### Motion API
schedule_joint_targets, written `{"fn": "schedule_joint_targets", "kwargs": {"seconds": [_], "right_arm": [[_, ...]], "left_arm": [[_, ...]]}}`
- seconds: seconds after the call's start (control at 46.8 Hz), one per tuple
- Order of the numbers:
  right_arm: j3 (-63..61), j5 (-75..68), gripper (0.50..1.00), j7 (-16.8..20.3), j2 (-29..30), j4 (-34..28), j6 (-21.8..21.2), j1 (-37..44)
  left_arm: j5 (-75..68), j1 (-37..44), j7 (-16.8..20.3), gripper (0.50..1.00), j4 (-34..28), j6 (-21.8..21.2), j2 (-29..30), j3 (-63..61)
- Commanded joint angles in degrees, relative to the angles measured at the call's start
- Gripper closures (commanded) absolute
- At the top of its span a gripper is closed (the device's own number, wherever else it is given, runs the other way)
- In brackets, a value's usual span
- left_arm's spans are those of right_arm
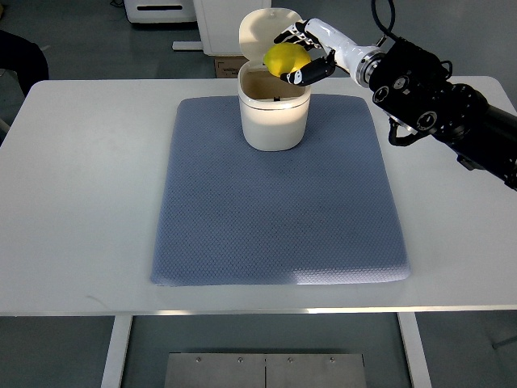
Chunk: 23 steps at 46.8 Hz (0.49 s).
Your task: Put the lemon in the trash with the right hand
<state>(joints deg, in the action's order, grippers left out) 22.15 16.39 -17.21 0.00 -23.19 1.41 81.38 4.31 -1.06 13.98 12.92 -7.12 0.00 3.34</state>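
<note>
The right arm (452, 113) enters from the frame's right edge and slants toward the upper centre. Its white wrist (349, 50) ends in the hand (305, 55), fingers curled around something yellow.

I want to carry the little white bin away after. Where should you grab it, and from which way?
Probably around the round body of the trash can, below its rim, coming from the side. Its lid stands open at the back, and the right hand holds the lemon over the mouth, so the top is blocked.
</note>
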Motion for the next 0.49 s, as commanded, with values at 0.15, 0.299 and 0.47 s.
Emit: {"fn": "schedule_joint_targets", "kwargs": {"seconds": [0.15, 0.299, 0.47], "right_arm": [[0.00, 0.13, 0.505, -0.19, 0.00, -0.45, 0.00, 0.10], [0.00, 0.13, 0.500, -0.45, 0.00, -0.80, -0.09, 0.62], [0.09, 0.22, 0.500, -0.71, 0.00, -3.17, -0.09, 0.89]], "left_arm": [[0.00, 0.00, 0.00, 0.500, 0.00, 0.00, 0.00, 0.00], [0.00, 0.00, 0.00, 0.500, 0.00, 0.00, 0.00, 0.00], [0.00, 0.00, 0.00, 0.500, 0.00, 0.00, 0.00, 0.00]]}}
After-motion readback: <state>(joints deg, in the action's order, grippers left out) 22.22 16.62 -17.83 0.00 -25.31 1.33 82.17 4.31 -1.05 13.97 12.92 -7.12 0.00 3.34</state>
